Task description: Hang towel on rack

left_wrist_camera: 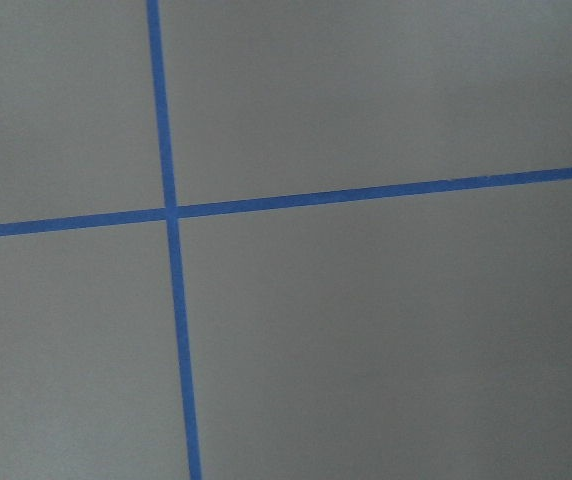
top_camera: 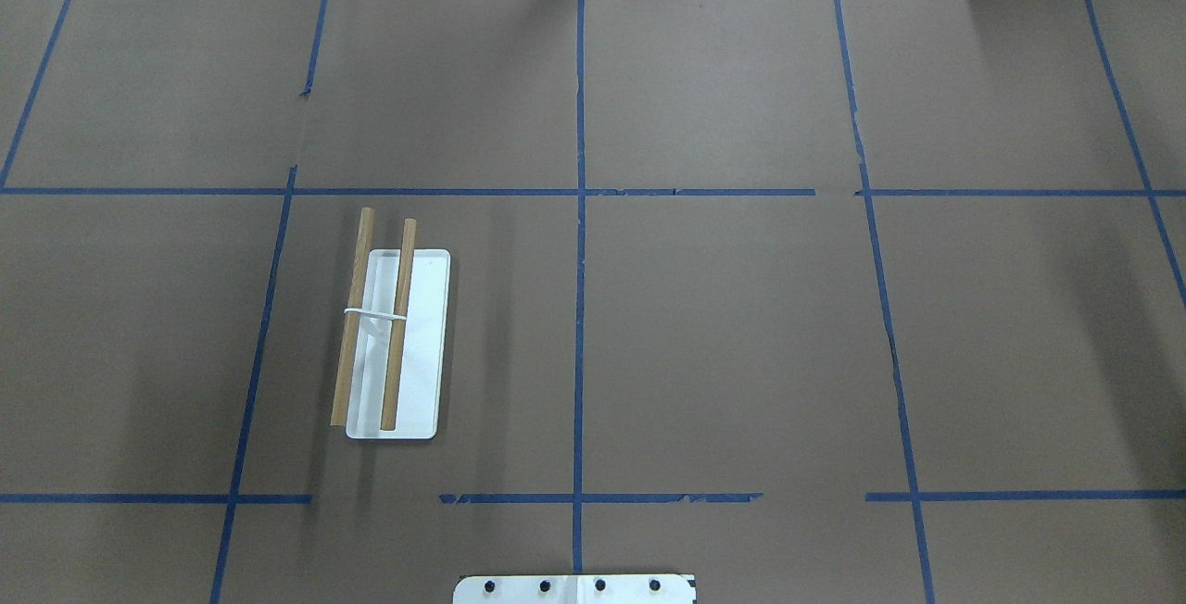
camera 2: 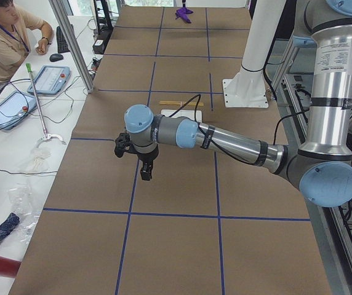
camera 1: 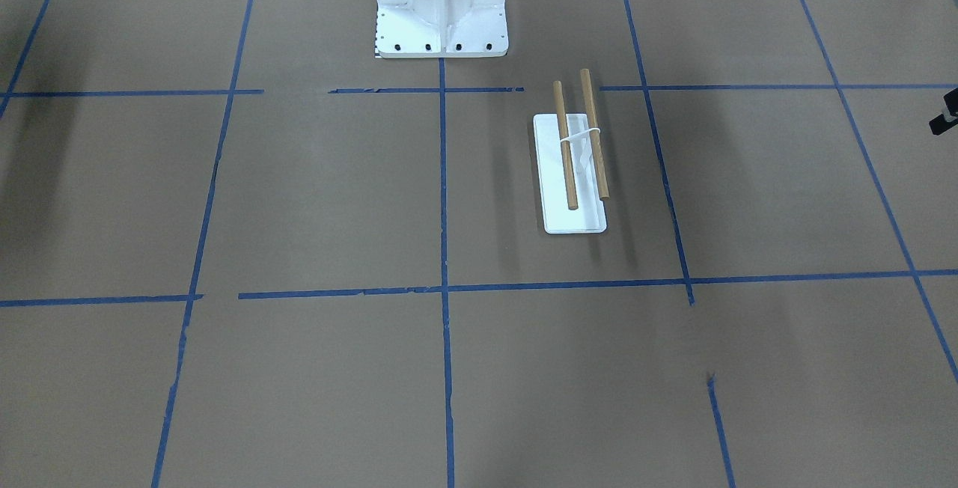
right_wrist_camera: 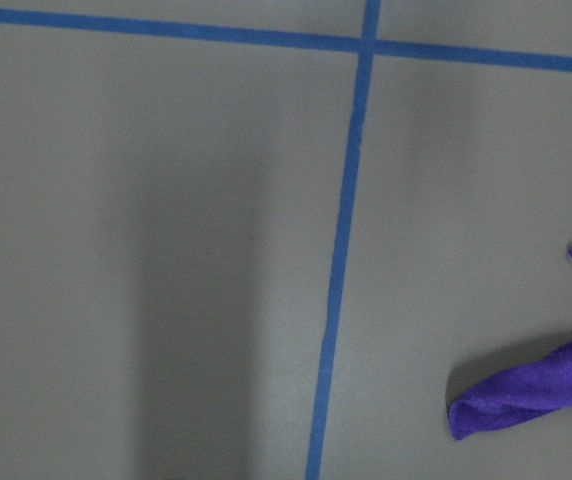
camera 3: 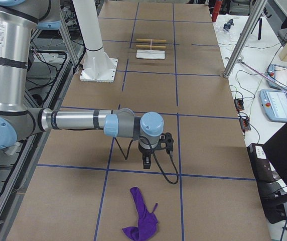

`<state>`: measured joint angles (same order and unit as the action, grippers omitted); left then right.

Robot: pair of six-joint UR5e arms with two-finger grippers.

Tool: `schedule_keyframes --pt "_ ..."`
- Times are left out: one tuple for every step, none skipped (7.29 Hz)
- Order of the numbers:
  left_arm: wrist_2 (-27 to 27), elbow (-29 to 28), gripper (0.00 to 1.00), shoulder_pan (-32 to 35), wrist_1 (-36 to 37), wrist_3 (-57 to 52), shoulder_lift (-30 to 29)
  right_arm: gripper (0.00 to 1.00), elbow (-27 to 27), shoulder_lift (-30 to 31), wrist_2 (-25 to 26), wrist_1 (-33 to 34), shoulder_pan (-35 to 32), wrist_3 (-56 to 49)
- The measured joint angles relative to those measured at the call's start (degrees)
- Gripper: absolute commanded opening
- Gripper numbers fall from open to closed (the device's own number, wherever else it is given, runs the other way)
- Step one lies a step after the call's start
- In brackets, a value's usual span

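The deep-purple towel (camera 3: 142, 218) lies crumpled on the brown table at the robot's right end. It also shows in the right wrist view (right_wrist_camera: 536, 392) and far off in the exterior left view (camera 2: 184, 12). The rack (top_camera: 422, 345), a white base with two wooden dowels (camera 1: 563, 145), stands bare on the robot's left half of the table. My right gripper (camera 3: 147, 161) hangs over the table a short way from the towel. My left gripper (camera 2: 146, 171) hangs over the table near the rack (camera 2: 179, 107). I cannot tell whether either is open or shut.
The big white bolted pedestal (camera 1: 440, 5) stands at the robot's edge of the table. Blue tape lines (top_camera: 580, 215) grid the brown paper. An operator (camera 2: 4, 43) sits beside the table with tablets. Metal posts (camera 3: 244, 35) stand along the operators' side.
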<state>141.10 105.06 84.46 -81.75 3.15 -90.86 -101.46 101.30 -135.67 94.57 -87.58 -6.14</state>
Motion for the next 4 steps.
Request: schedule_keyframes --pt "0.6 0.0 1.00 0.0 0.0 0.0 0.0 0.85 4.5 0.4 2.0 -4.3 0.1 0.1" --pt "0.8 -0.2 1.00 0.1 0.0 0.0 0.0 0.84 10.6 0.4 3.4 -10.8 0.1 0.9" --pt "0.9 -0.4 1.00 0.1 0.0 0.0 0.1 0.82 15.5 0.3 4.1 -17.5 0.3 4.3" --pt "1.0 -0.3 1.00 0.1 -0.1 0.0 0.2 0.82 18.3 0.3 4.3 -21.7 0.7 9.2"
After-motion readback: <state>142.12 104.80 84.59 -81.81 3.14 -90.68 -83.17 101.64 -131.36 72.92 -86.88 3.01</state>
